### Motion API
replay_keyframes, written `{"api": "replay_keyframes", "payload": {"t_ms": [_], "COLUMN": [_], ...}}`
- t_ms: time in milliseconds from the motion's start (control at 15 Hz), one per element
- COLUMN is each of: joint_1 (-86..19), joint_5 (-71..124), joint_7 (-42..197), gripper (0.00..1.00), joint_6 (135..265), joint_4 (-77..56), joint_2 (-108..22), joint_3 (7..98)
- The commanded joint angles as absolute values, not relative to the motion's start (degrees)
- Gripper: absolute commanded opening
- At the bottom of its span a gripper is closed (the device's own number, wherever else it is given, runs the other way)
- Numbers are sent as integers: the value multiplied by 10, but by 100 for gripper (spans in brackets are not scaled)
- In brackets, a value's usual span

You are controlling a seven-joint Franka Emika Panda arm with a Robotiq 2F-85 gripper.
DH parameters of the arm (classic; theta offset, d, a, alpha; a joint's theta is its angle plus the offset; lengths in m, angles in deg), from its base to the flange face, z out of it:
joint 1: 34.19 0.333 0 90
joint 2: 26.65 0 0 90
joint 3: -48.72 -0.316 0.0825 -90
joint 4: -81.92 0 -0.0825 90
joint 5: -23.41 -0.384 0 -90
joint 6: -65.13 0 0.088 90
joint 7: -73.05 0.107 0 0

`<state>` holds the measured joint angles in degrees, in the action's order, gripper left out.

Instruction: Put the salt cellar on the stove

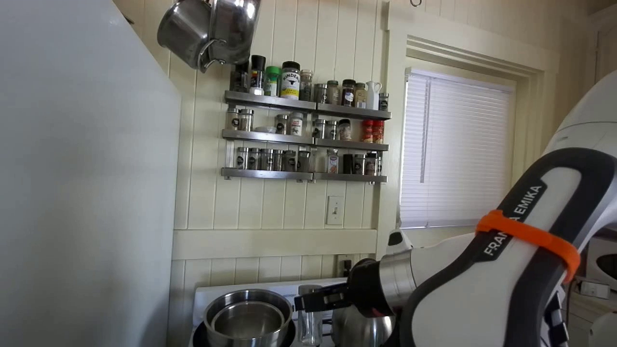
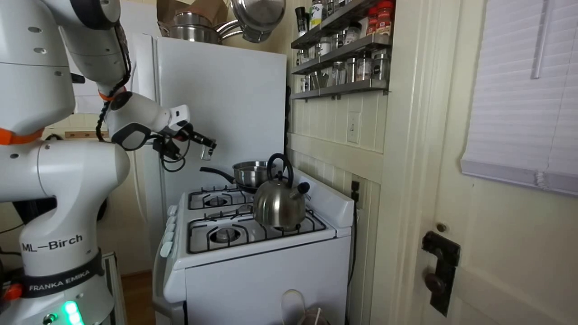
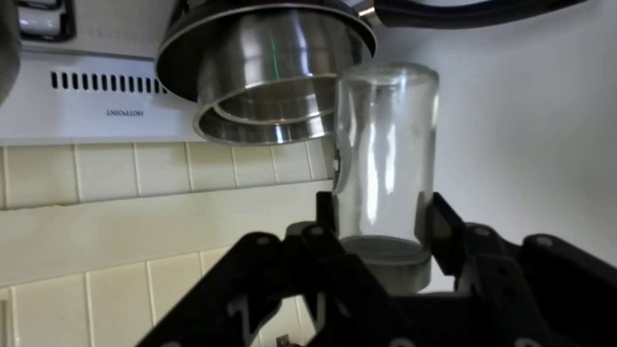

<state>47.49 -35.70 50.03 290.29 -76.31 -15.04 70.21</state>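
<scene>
The salt cellar appears to be the clear glass jar [image 3: 385, 154] with a metal lid; it also shows in both exterior views [image 1: 309, 323] [image 2: 207, 154]. My gripper [image 3: 381, 207] is shut on the jar's sides near the lid, one finger on each side. The gripper also shows in both exterior views [image 1: 320, 300] [image 2: 208, 142]. The jar hangs in the air with its lid end up, higher than the cooktop. The white stove [image 2: 266, 266] stands below; its back panel shows in the wrist view [image 3: 96, 115] and in an exterior view [image 1: 200, 301].
A steel kettle [image 2: 279, 207] sits on a near back burner. A steel pot [image 2: 250, 172] sits in a dark-handled pan [image 2: 217, 173] at the back beside the fridge [image 2: 221, 99]. Black grates [image 2: 216, 246] cover the cooktop. Spice shelves [image 1: 270, 137] hang on the wall above.
</scene>
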Motion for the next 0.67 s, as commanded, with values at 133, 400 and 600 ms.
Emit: {"api": "replay_keyframes", "payload": {"t_ms": [133, 400, 600], "joint_1": [525, 516, 516], "joint_5": [-457, -442, -442], "joint_7": [550, 542, 543], "gripper": [23, 48, 23], "joint_6": [2898, 2901, 2901], "joint_4": [-763, -763, -763], "joint_2": [-200, -198, -199], "joint_3": [709, 706, 706]}}
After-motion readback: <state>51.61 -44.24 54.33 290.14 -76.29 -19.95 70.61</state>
